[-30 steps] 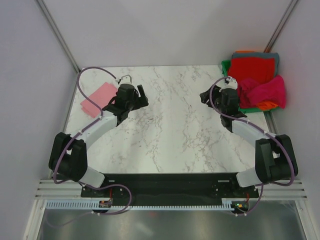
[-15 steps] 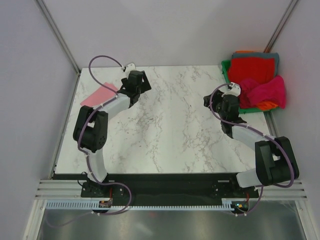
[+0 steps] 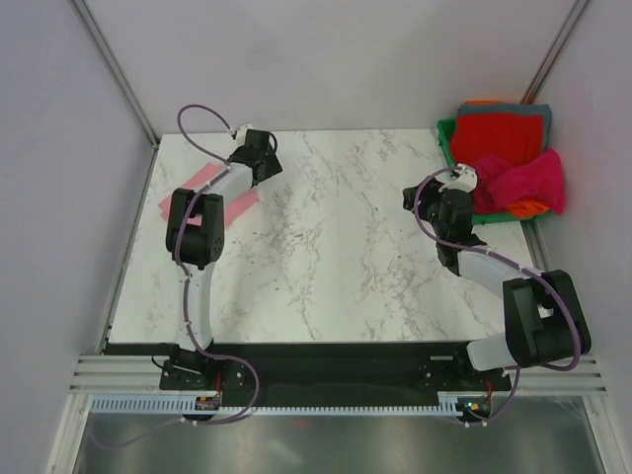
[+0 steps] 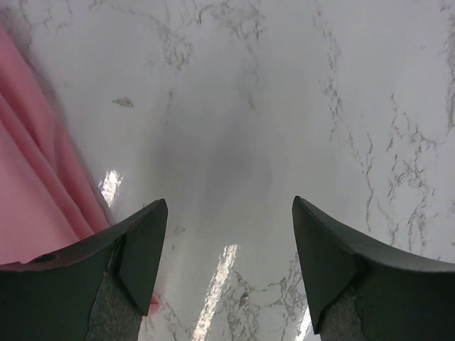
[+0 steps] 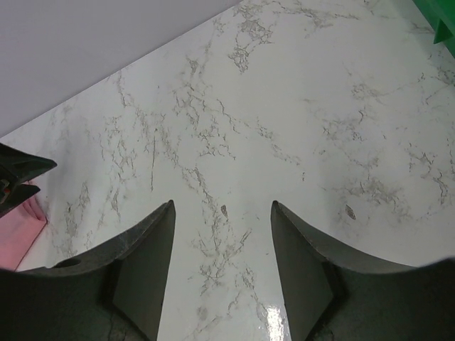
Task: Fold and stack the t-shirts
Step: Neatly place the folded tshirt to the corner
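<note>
A folded light salmon-pink t-shirt (image 3: 181,190) lies flat near the table's back left, partly under my left arm. In the left wrist view its folded edge (image 4: 32,177) runs along the left side. My left gripper (image 3: 263,148) (image 4: 229,207) hangs open just right of it, over bare marble and holding nothing. At the back right a green bin (image 3: 445,131) holds the other t-shirts: a red one (image 3: 497,134), a magenta one (image 3: 525,179), orange (image 3: 530,208) and teal-grey (image 3: 515,108) edges. My right gripper (image 3: 409,197) (image 5: 222,207) is open and empty, left of the bin.
The marble table (image 3: 336,247) spreads between the arms. Grey walls close in the back and both sides. A corner of the green bin (image 5: 445,23) shows at the top right of the right wrist view, and the left arm's tip (image 5: 21,170) at its left edge.
My left arm has swung toward the back of the table, its gripper now past the pink t-shirt's far right corner, jaws slightly narrower. The right arm has barely moved.
</note>
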`<state>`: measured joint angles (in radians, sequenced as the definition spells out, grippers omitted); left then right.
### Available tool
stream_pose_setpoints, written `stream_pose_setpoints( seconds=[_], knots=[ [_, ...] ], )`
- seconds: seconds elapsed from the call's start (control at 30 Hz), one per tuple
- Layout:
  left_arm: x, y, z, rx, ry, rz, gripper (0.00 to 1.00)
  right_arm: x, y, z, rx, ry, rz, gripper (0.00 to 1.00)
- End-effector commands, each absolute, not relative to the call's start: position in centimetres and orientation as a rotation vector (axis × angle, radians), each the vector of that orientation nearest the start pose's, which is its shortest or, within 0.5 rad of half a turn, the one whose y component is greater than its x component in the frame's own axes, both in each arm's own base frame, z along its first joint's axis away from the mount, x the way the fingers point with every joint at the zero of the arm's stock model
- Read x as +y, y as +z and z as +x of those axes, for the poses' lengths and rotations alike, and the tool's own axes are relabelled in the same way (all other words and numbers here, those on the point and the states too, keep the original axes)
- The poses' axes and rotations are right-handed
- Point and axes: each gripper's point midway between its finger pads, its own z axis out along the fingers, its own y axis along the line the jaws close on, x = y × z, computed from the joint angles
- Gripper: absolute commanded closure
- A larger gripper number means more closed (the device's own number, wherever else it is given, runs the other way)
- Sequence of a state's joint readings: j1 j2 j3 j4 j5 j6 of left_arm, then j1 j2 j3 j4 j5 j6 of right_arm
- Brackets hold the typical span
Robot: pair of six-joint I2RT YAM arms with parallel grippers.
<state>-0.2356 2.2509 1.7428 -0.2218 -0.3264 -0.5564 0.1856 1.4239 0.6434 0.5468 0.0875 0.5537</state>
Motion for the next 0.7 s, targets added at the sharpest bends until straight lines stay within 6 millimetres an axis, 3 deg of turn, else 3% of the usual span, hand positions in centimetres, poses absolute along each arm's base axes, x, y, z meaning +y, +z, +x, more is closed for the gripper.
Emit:
stream_pose_setpoints(
  seconds=[0.0, 0.13, 0.33, 0.43, 0.47, 0.5, 0.57, 0.63, 0.67],
  knots=[
    [-11.7, 4.7, 57.6, 2.299, -0.057, -0.501, 0.22, 8.3, 17.3, 42.7, 1.704, 0.454, 0.397, 0.36],
    [-10.1, 3.8, 56.8, 2.358, -0.012, -0.617, 0.25, 8.2, 17.2, 42.5, 1.699, 0.450, 0.401, 0.36],
    [-8.8, 2.4, 53.6, 2.420, -0.020, -0.735, 0.26, 8.2, 17.1, 42.7, 1.703, 0.454, 0.408, 0.36],
    [-7.8, 2.8, 51.7, 2.423, 0.028, -0.753, 0.26, 8.2, 17.1, 42.6, 1.703, 0.455, 0.412, 0.36],
    [-7.4, 2.0, 50.4, 2.446, 0.053, -0.762, 0.26, 8.2, 17.1, 42.6, 1.704, 0.458, 0.411, 0.36],
    [-7.3, 3.2, 49.9, 2.429, 0.047, -0.764, 0.26, 8.3, 17.2, 42.6, 1.702, 0.460, 0.412, 0.36],
    [-6.6, 2.8, 48.1, 2.442, 0.082, -0.787, 0.26, 8.3, 17.1, 42.7, 1.704, 0.464, 0.413, 0.36],
    [-6.4, 3.9, 47.3, 2.419, 0.071, -0.808, 0.26, 8.4, 17.1, 42.7, 1.706, 0.468, 0.412, 0.36],
    [-6.0, 3.1, 46.0, 2.437, 0.096, -0.823, 0.26, 8.5, 17.2, 42.7, 1.704, 0.472, 0.411, 0.36]
  ],
)
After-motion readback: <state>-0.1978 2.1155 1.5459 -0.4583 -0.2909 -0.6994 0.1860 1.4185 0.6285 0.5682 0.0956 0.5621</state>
